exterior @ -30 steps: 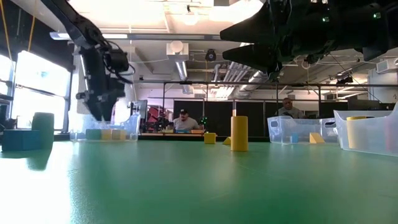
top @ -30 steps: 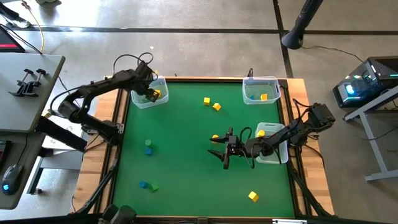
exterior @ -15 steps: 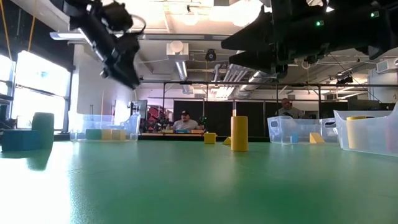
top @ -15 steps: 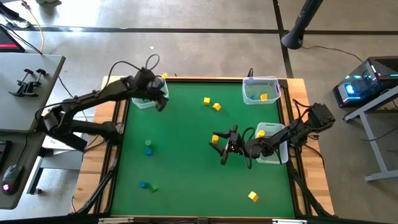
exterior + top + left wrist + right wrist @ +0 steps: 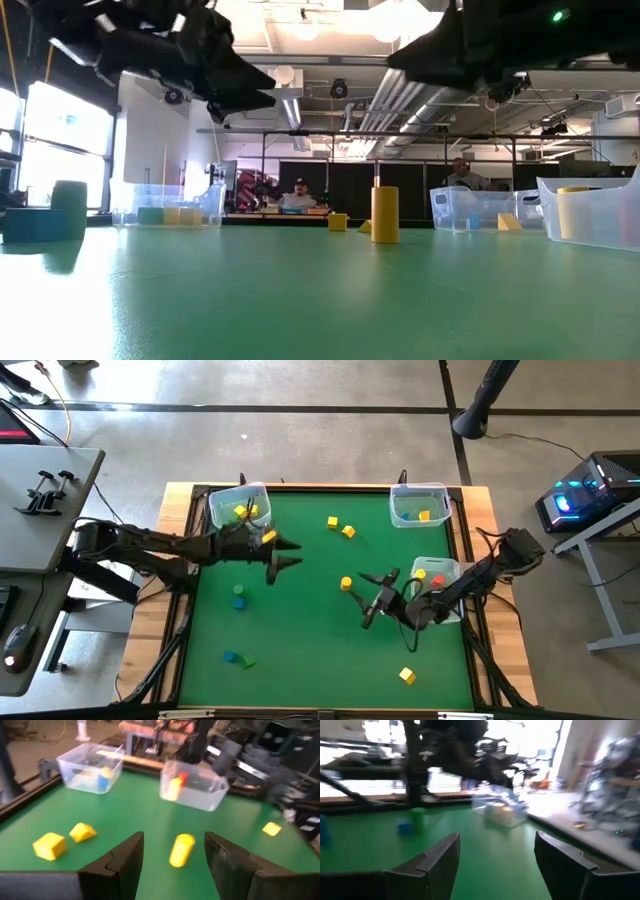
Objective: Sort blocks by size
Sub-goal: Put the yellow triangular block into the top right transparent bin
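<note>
Two claws, left (image 5: pixel 289 553) and right (image 5: pixel 378 600), both spread wide, seemingly empty, above green table (image 5: pixel 300 630).

The left arm reaches in from the left side, stretched out low and long. Its left gripper (image 5: pixel 288 553) points toward the middle, fingers apart and holding nothing. The right arm comes in from the right side, bent at the elbow. Its right gripper (image 5: pixel 375 595) points back toward the left one, fingers wide apart and bare. The two grippers face each other, well apart.
</note>
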`<state>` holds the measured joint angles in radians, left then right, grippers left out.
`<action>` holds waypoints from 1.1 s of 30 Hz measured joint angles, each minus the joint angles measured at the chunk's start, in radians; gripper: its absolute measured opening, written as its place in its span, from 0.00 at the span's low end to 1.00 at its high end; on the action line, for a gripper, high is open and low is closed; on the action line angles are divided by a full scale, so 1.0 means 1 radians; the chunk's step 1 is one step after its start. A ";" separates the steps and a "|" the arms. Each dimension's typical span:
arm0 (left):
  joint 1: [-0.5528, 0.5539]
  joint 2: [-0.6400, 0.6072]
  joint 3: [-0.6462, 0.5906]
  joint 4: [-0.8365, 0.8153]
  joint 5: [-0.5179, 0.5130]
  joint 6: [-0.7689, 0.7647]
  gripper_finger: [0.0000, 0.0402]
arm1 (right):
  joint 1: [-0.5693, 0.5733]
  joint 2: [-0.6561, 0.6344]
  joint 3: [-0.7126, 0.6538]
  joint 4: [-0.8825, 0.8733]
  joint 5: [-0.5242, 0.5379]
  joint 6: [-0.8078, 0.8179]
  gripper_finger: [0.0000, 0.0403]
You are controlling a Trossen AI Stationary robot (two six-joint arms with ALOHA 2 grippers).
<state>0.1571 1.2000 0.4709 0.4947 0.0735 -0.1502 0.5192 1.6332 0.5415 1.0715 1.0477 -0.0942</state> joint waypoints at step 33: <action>-0.196 0.213 -0.079 0.296 -0.249 0.014 0.49 | -0.777 -0.152 0.044 -0.683 -0.780 0.189 0.61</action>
<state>-0.0387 1.4128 0.3916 0.7912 -0.1757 -0.1364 -0.2582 1.4813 0.5859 0.3888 0.2680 0.0948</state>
